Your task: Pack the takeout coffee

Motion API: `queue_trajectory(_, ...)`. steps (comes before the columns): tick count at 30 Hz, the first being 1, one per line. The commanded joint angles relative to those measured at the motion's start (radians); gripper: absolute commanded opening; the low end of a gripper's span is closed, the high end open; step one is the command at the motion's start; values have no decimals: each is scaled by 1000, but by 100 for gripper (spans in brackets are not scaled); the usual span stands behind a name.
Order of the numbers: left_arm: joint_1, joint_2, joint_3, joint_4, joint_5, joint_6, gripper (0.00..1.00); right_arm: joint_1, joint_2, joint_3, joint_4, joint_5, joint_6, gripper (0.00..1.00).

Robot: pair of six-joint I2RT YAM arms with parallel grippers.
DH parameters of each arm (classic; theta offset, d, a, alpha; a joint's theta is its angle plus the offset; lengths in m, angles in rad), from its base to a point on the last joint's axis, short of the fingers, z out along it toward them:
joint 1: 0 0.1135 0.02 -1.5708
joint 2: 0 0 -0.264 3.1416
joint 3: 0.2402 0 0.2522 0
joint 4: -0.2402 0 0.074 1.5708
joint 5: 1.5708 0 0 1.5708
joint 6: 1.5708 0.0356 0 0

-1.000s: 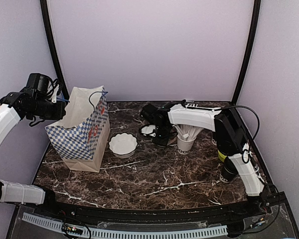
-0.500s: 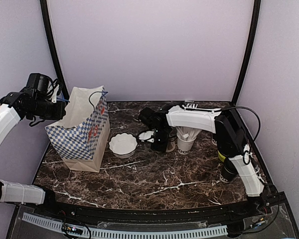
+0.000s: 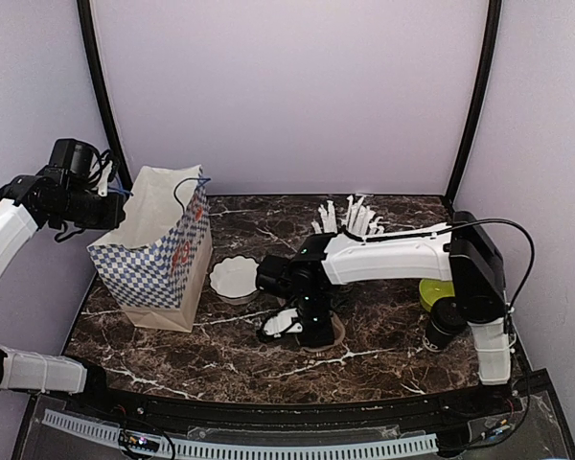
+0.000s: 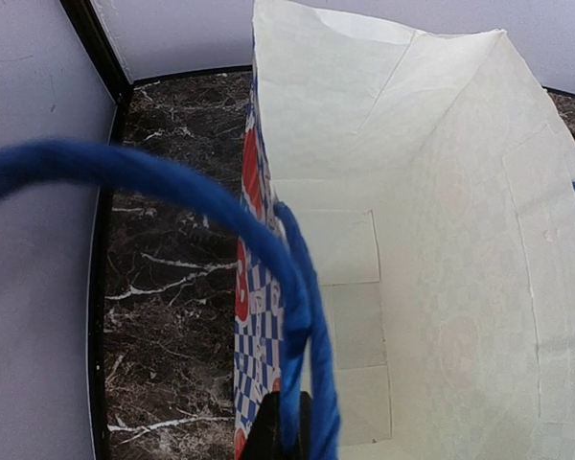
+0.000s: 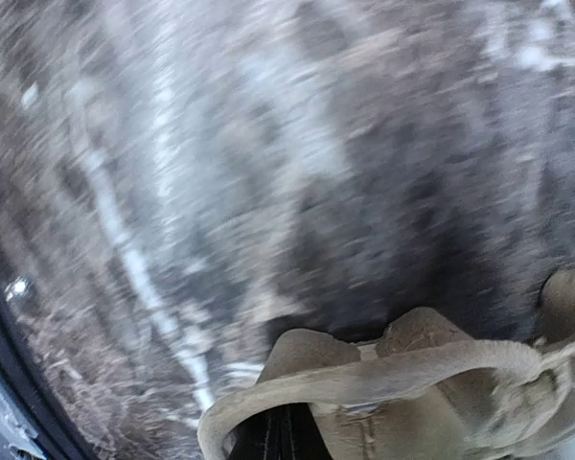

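Right gripper [image 5: 280, 433] is pinched shut on the pulp cup carrier [image 5: 402, 369], low over the marble. It wants to land flat. The black coffee cup [image 3: 444, 324] stands beside the lime-green bowl [image 3: 431, 290]. Left gripper [image 4: 289, 431], closed on the blue handle [image 4: 172, 182], holds the checked bag [image 3: 158, 254] open.

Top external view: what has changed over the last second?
The right gripper swung from beside the straws at the back to the near middle of the table, shut on a brown cardboard carrier, apparently dragged along. Unchanged: the left gripper grips the blue handle of the checkered bag; white fluted dish, green bowl and black cup lie as before.
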Motion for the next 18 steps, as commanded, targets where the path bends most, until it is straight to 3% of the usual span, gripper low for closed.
queue_trajectory(1, 5, -8, 44, -38, -16, 7, 0, 0, -104, -152, -27, -46, -15, 0)
queue_trajectory(6, 5, 8, 53, -41, -18, 7, 0, 0, -192, -286, 13, -22, 5, 2)
queue_trajectory(18, 5, 34, 105, -71, -20, 11, 0, -30, -275, -356, 65, 94, -17, 2)
